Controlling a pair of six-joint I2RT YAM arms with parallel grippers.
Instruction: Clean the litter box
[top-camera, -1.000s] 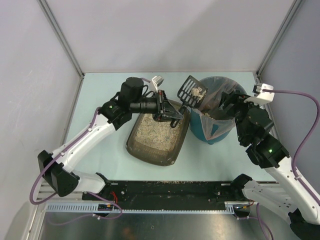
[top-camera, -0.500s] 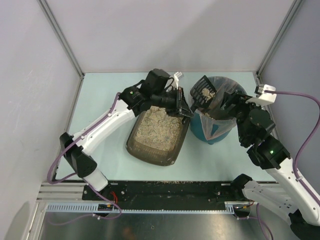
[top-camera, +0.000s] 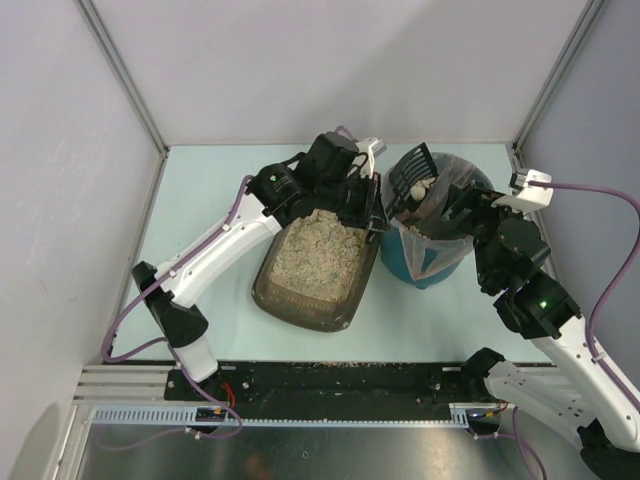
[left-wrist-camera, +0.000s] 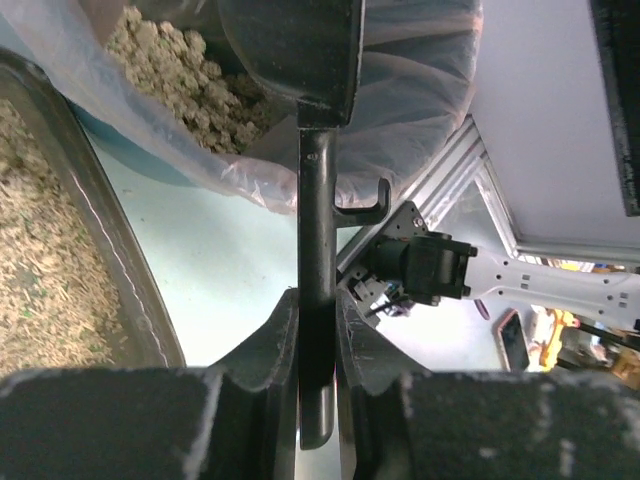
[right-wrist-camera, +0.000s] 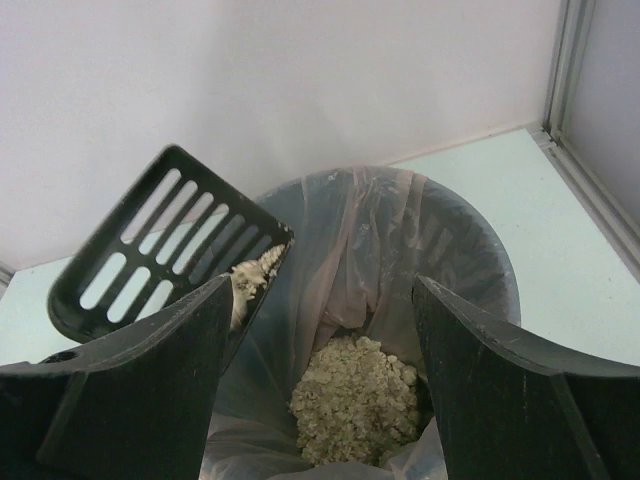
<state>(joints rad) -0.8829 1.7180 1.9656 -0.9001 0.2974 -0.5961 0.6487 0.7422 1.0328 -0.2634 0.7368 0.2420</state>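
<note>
Scoop, clenched in left pincer, tips clumps into part-filled bin; right pincer hangs released; litter box likely needs more sifting.

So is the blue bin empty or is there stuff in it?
Not empty. The right wrist view shows a pile of beige litter at the bottom of the clear bag lining the bin.

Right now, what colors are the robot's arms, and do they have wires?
Both arms are white tubes with chunky black joints. The left arm and right arm each carry a purple cable. A tiny green light glows on the right one. Each gripper has two thick black fingers, speckled with pale dust on the left gripper.
</note>
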